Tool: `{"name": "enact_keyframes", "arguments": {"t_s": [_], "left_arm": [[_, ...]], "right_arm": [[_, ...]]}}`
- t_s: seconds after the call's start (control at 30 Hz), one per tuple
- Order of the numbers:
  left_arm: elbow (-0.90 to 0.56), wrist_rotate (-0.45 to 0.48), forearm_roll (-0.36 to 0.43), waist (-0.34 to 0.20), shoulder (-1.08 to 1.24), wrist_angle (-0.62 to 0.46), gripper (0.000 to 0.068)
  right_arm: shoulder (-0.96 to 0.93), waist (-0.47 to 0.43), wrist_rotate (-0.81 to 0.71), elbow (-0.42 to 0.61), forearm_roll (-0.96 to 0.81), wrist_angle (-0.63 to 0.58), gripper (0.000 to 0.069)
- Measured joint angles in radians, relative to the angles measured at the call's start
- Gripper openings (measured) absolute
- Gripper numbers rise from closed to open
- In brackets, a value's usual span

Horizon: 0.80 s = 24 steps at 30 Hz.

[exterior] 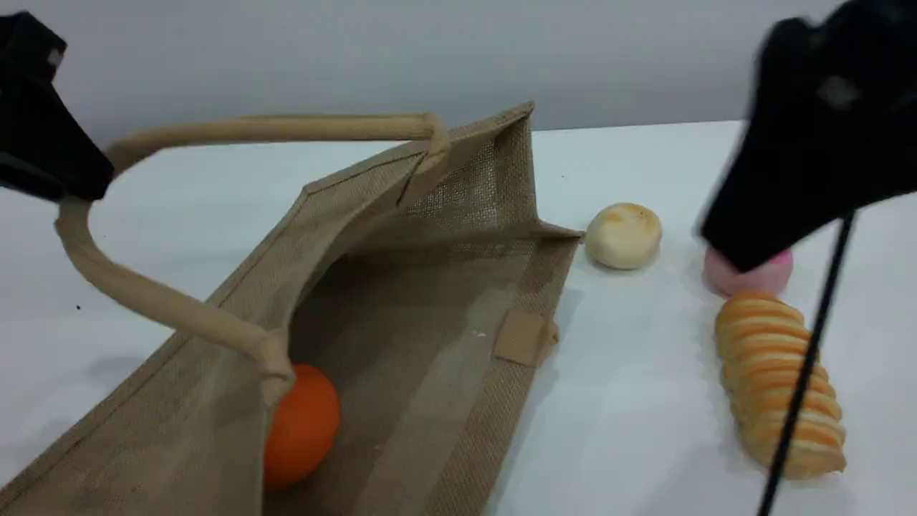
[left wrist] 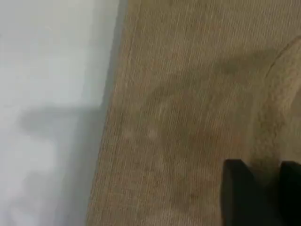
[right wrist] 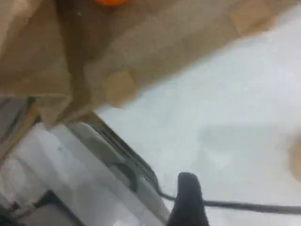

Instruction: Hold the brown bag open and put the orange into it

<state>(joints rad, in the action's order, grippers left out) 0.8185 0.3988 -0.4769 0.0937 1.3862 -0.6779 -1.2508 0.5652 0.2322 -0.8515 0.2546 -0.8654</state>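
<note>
The white bench (exterior: 645, 430) carries the bag (exterior: 444, 287) lying on its side, a pale bun (exterior: 624, 235), a pink bun (exterior: 752, 276) and a striped roll (exterior: 777, 380)

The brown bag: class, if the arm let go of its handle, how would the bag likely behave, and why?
The brown bag would probably sag shut: its woven walls already bow and crease, so they look floppy. The handle curves like soft rope and would likely drop. The orange inside is round, so it might roll.
</note>
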Motion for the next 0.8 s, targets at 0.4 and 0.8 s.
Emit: {"name": "enact_keyframes", "arguments": {"t_s": [0.4,0.8], "left_arm": [[0.000,0.065,-0.064,0.000,0.001,-0.047,0.0489],[0.001,0.428,-0.464,0.000,-0.018,-0.108,0.0493]], "right_arm": [[0.248,0.000,-0.199,0.000,-0.322,-0.208,0.0475],[0.374,0.000,-0.258,0.002,-0.369,-0.308,0.0475]]}}
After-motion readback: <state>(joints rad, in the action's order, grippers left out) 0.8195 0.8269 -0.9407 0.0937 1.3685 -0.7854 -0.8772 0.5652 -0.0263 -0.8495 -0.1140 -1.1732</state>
